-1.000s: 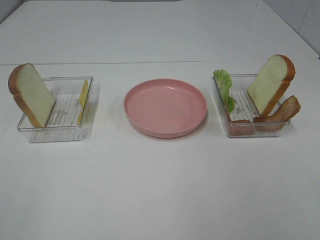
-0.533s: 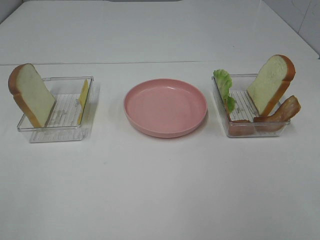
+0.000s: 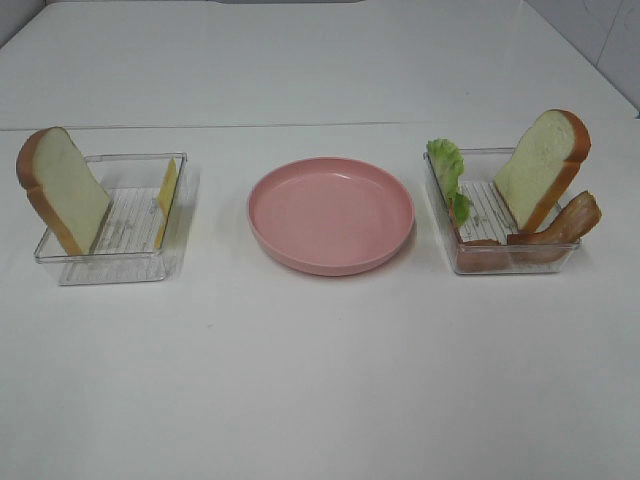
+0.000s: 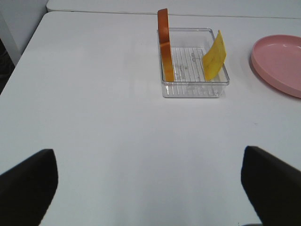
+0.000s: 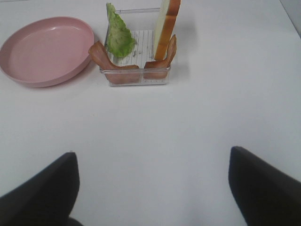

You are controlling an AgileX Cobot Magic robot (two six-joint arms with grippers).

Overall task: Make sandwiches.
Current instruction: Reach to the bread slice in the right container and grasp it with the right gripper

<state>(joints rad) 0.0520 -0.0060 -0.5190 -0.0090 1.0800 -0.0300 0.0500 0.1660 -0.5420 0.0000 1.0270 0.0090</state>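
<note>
From the high camera, nothing has moved since the earlier frames. The left bread slice (image 3: 62,190) leans at the outer end of the left tray (image 3: 100,272), and the cheese slice (image 3: 167,190) leans against its inner wall. The pink plate (image 3: 330,215) sits between the trays. The right tray (image 3: 490,151) holds the lettuce leaf (image 3: 446,165), the right bread slice (image 3: 540,165) and what look like two bacon strips (image 3: 560,228).

In the left wrist view, the left hand (image 4: 148,157) is spread wide over bare tabletop (image 4: 94,117) with nothing between its fingers. Bread and cheese stand in their tray well ahead of it.

In the right wrist view, the right hand (image 5: 153,155) is likewise wide and empty. Lettuce, bread and bacon stand well ahead of it, with the plate just beside their tray.
</note>
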